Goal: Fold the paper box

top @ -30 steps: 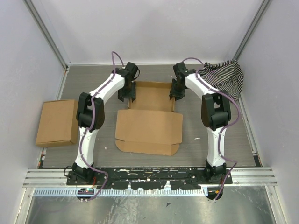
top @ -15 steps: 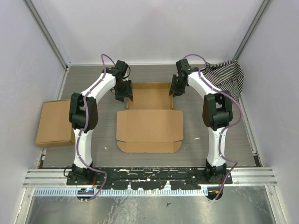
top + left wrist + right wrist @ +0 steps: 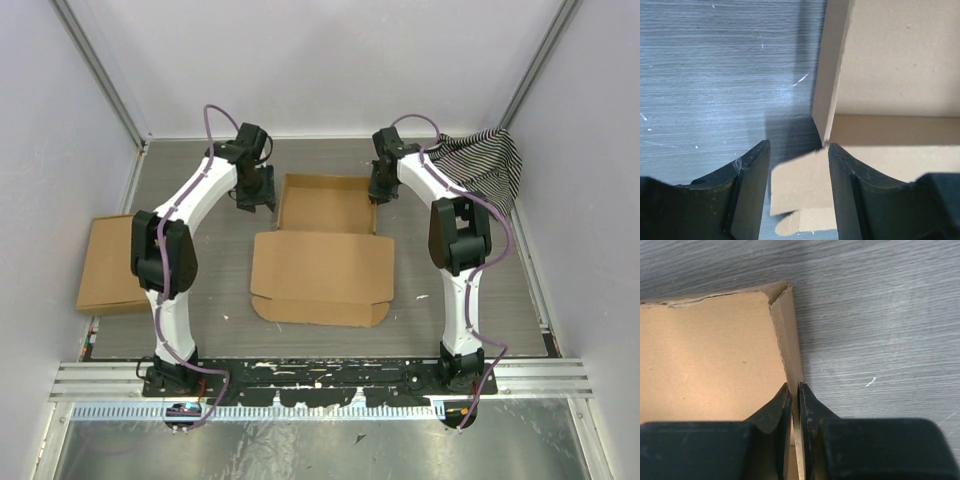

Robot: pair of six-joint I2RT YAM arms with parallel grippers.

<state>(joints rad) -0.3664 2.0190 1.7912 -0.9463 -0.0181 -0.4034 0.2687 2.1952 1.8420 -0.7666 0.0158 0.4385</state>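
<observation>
Both side walls of the paper box (image 3: 322,262) stand raised at its far half, in the middle of the table (image 3: 470,290), and its wide panel lies flat toward the arm bases. The right gripper (image 3: 795,397) is clamped on the right wall. The left gripper (image 3: 799,165) hangs with fingers parted just beside the left wall, gripping nothing.

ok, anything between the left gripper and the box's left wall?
Nothing visible. The left gripper is open, and the upright left wall of the paper box is just ahead of its gap. Only bare table and the box's own flap lie there. The right gripper is shut on the right wall.
</observation>
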